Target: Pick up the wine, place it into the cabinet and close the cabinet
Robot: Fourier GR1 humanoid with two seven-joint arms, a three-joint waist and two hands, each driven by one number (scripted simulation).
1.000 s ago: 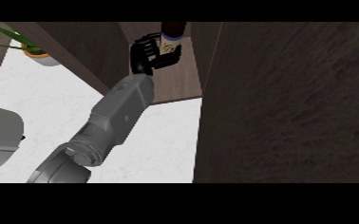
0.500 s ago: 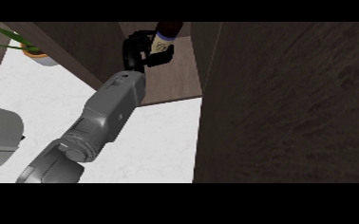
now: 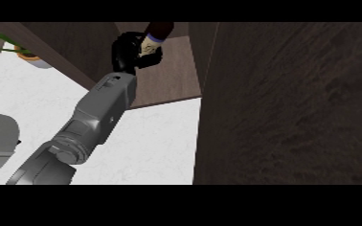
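Dim up where my fingers (image 3: 130, 52) sit, inside the cabinet (image 3: 170, 76), its wood dull and shaded. Behind my wrist the white counter (image 3: 163, 143) is the brightest patch, evenly lit, no glare. The door (image 3: 283, 105) off to the side stays murky. Edges look soft throughout.

In view are one wine bottle (image 3: 154, 37), one black hand (image 3: 130, 53) on one grey forearm (image 3: 99, 112), one dark wood cabinet (image 3: 166, 76) with one open door (image 3: 283, 105), and one potted plant (image 3: 28, 56) on one white counter (image 3: 152, 143).
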